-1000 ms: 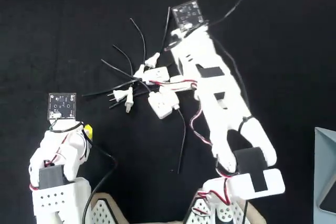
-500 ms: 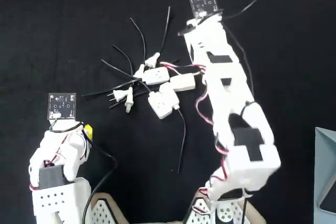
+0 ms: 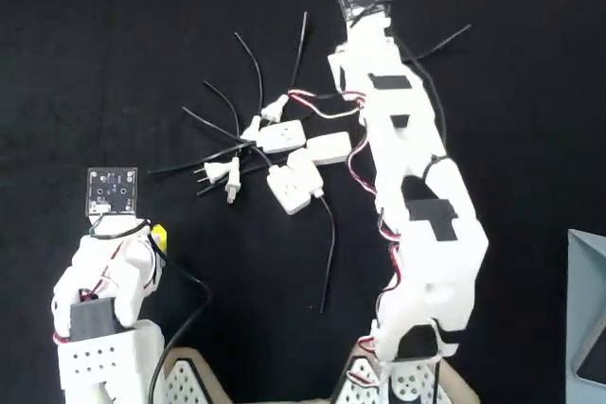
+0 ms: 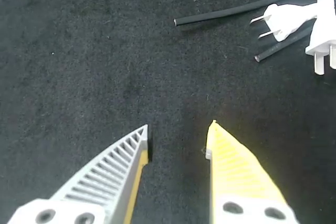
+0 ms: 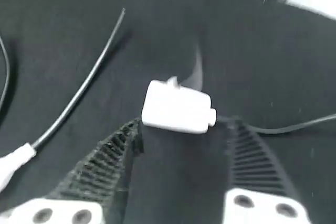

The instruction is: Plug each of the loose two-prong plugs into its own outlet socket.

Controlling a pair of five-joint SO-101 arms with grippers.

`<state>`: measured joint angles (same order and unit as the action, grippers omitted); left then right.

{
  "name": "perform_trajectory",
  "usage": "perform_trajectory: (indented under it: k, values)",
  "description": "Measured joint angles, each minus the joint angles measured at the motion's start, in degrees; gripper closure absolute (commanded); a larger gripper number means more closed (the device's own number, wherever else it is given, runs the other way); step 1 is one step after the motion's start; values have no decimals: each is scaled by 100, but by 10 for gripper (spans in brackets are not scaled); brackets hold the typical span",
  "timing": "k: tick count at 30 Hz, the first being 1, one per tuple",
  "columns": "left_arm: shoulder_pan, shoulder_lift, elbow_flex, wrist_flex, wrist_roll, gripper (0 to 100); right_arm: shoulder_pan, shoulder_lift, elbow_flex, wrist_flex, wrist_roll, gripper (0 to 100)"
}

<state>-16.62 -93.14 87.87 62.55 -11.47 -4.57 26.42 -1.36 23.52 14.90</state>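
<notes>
Left arm: the arm (image 3: pixel 104 281) is sitting folded at the near left corner of the black table (image 3: pixel 114 63).
Left gripper: the gripper (image 4: pixel 179 127) is hanging over bare cloth, its jaws standing apart and holding nothing.
Right arm: the arm (image 3: pixel 407 167) is stretching out to the far side of the table, beyond the sockets.
Right gripper: the gripper (image 5: pixel 182 124) is hanging open over a white block (image 5: pixel 177 111), apparently a socket. The jaws are standing wide with the block lying on the cloth below the tips. A thin black cable (image 5: pixel 294 125) is trailing off to one side of it.
Sockets: three white sockets are lying close together mid-table, one (image 3: pixel 281 136) beside a second (image 3: pixel 327 147), and the third (image 3: pixel 292 186) sitting nearer the arms.
Plugs: two plugs (image 3: pixel 225 177) are lying side by side left of the sockets, unplugged. Two more (image 3: pixel 265 115) are sitting just beyond the sockets; whether either is touching a socket is unclear.
Cables: black cables (image 3: pixel 248 63) are fanning out from the plugs, and another (image 3: pixel 329 253) is running from the third socket towards the arms.
</notes>
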Motion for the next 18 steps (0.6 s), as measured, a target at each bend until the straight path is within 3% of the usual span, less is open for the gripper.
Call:
perform_trajectory:
  k: [7, 18]
  values:
    - [0, 0, 0, 0, 0, 812, 9, -97, -747, 1820, 0, 719]
    - [0, 0, 53, 0, 0, 812, 9, -1890, -932, 4712, 0, 719]
